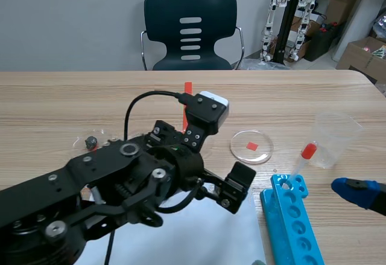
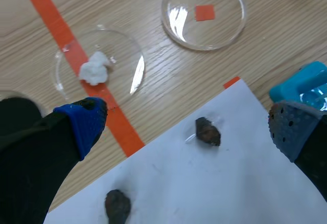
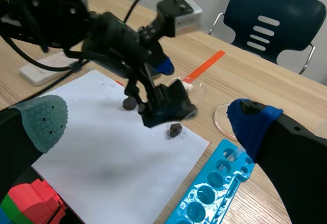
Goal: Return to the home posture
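**Both grippers wide, left arm out over the paper**

The wooden table (image 1: 60, 96) runs back to a dark chair (image 1: 190, 29) at its far side. The left arm (image 1: 90, 186) comes in low from the left and lies across the table's near half, with its wrist past the middle. The left gripper (image 2: 189, 126) hangs above the corner of a white sheet of paper (image 2: 214, 188). Its fingers are spread wide and hold nothing.

The right gripper (image 3: 148, 121) hangs well above the table's right side, just beside the blue tube rack (image 1: 289, 223). Its fingers are also far apart and empty. Red and green blocks (image 3: 36, 203) show under the finger with the grey-green pad.

A clear plastic cup (image 1: 335, 138) stands beyond the rack's far end. A red-capped tube (image 1: 304, 156) rises tilted from that end of the rack. A petri dish (image 2: 203, 12) sits ahead of the left gripper on bare wood, over an orange tape square. A second dish (image 2: 99, 63) lies across the long orange tape line, near the finger with the blue pad.

A dark stone (image 2: 207, 131) lies on the paper under the left gripper, between its fingers. Another stone (image 2: 117, 206) lies on the paper nearer the blue-padded finger. A small white lump (image 2: 94, 68) rests in the second dish.
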Controlling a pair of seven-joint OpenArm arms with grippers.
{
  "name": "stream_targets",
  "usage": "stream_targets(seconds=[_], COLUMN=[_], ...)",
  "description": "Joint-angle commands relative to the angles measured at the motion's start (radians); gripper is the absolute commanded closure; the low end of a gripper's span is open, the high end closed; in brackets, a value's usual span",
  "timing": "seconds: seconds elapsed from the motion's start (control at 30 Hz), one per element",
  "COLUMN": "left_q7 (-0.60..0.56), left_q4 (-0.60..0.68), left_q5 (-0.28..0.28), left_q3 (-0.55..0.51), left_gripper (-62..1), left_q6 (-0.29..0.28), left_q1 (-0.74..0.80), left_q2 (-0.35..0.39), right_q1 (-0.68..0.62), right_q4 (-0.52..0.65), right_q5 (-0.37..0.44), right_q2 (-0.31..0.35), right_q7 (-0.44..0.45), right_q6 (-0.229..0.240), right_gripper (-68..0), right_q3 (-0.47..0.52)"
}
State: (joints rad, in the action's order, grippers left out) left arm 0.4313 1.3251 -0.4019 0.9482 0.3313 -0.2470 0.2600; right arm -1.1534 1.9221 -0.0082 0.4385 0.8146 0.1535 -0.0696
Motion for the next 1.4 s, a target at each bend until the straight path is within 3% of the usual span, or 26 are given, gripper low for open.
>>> stream_targets(seconds=[0.0,0.17,0.37,0.53,0.73,0.87,1.03,1.17,1.37], left_q7=[-0.048,-0.156,-0.256,-0.334,-0.488,-0.608,-0.804,-0.942,-1.038], left_q4=[0.070,0.204,0.352,0.449,0.543,0.575,0.582,0.582,0.582], left_q5=[0.002,0.002,0.002,0.060,0.143,0.217,0.286,0.288,0.288], left_q3=[-0.044,-0.188,-0.455,-0.712,-0.943,-1.038,-1.085,-1.092,-1.092], left_gripper=[-62.3,-62.3,-62.3,-62.3,-62.3,-62.3,-62.3,-62.3,-62.3], left_q6=[-0.040,-0.179,-0.372,-0.527,-0.589,-0.635,-0.634,-0.626,-0.550], left_q1=[0.047,0.194,0.455,0.695,0.955,1.089,1.229,1.320,1.360], left_q2=[0.044,0.159,0.276,0.291,0.263,0.216,0.180,0.181,0.181], right_q1=[0.004,0.004,0.004,0.004,0.004,0.004,0.004,0.004,0.004], right_q4=[0.011,0.011,0.011,0.011,0.011,0.011,0.011,0.011,0.011], right_q5=[0.011,0.011,0.011,0.011,0.011,0.011,0.011,0.011,0.011], right_q2=[0.005,0.005,0.005,0.005,0.005,0.005,0.005,0.005,0.005], right_q7=[0.018,0.018,0.018,0.018,0.018,0.018,0.018,0.018,0.018], right_q6=[0.000,0.000,0.000,0.000,0.000,0.000,0.000,0.000,0.000], right_gripper=[-67.9,-67.9,-67.9,-67.9,-67.9,-67.9,-67.9,-67.9,-67.9], right_q3=[0.003,0.003,0.003,0.003,0.003,0.003,0.003,0.003,0.003])
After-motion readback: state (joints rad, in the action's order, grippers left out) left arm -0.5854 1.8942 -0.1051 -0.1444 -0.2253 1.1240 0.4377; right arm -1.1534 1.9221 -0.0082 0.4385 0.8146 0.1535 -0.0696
